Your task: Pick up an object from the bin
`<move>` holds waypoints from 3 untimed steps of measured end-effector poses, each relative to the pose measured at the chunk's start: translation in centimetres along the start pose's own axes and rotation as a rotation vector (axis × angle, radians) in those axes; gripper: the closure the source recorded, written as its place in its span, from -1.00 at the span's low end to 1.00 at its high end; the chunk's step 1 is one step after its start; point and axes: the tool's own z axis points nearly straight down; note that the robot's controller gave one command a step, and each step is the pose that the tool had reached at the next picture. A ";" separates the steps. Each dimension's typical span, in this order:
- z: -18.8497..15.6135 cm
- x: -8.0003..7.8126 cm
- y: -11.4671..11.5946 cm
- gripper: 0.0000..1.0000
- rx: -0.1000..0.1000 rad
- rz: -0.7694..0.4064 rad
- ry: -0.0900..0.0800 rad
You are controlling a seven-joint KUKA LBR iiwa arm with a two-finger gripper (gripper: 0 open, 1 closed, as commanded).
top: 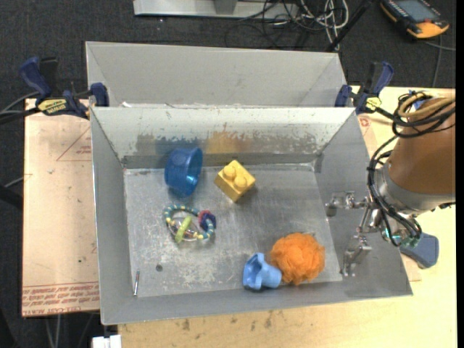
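The open, empty end effector (348,230) sits by the right wall of the bin (283,209), so it should move over the nearby fluffy orange ball (297,258), go straight down and squeeze softly.

Place: I read this as a robotics lab, a test cell rather than a home or a shop.
Robot: the arm (424,158) I drive, under an orange cover and wrapped in its own wiring, comes in from the right.
Work area: 1 grey metal bin (217,78) with bare sloped walls.
Floor: dark and rough-textured (58,20).
Clutter: loose cables (330,6) trail behind the bin, beside the foot of a metal stand (210,4).
Controls: 1 orange-and-black handheld unit (417,14) lies at the far right corner.
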 end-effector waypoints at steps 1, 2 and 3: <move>-0.4 -0.2 0.0 -1.00 0.001 -0.003 -0.008; 3.8 -0.4 2.0 -1.00 0.004 -0.043 -0.016; 12.3 -2.1 3.7 1.00 0.001 -0.009 -0.004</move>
